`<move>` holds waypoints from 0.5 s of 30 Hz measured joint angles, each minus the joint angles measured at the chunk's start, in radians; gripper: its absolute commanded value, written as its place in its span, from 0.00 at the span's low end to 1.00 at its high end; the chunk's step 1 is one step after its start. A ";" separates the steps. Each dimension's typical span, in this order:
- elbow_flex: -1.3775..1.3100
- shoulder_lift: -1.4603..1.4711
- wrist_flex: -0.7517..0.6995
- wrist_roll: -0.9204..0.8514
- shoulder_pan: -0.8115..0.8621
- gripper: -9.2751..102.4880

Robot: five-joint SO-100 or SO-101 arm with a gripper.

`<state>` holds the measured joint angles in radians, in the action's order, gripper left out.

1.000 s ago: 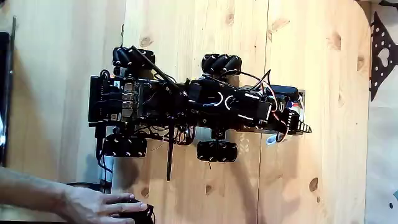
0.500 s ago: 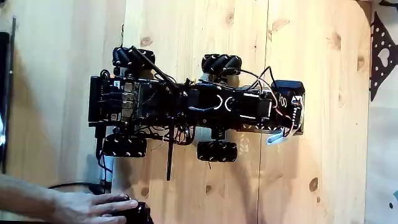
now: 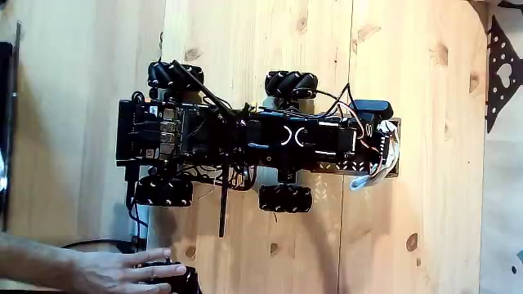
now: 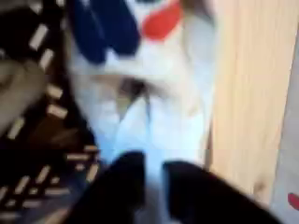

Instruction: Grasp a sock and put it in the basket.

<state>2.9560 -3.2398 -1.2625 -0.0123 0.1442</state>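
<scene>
The white sock (image 4: 159, 84), with a blue patch and a red-orange mark at its top end, hangs close in front of the wrist camera. Its fabric runs down between my gripper's (image 4: 154, 191) two dark fingers (image 4: 121, 191), which stand close together, pinching it. The basket's dark, pale-dotted lattice (image 4: 37, 168) lies under the sock's left side, and bare wood is to the right. In the fixed view the arm (image 3: 310, 139) is folded along the wheeled chassis, over the basket (image 3: 395, 167) at its right end. A white piece of the sock (image 3: 365, 180) sticks out at the basket's lower edge.
A person's hand (image 3: 114, 269) rests on a dark controller (image 3: 176, 282) at the bottom left. The robot stands on a pale wooden table (image 3: 425, 65). A dark patterned object (image 3: 500, 73) lies at the right edge.
The gripper has closed; the pointed gripper tip that stuck out past the basket's right edge is now out of sight. The hand shifted slightly.
</scene>
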 measured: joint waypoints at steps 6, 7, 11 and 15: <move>0.000 0.000 0.000 -0.005 0.054 0.09; 0.000 0.000 0.000 -0.005 0.063 0.09; 0.000 0.000 0.000 -0.005 0.064 0.09; 0.000 0.000 0.000 -0.005 0.071 0.09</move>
<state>2.9560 -3.2398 -1.2625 -0.0169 0.2148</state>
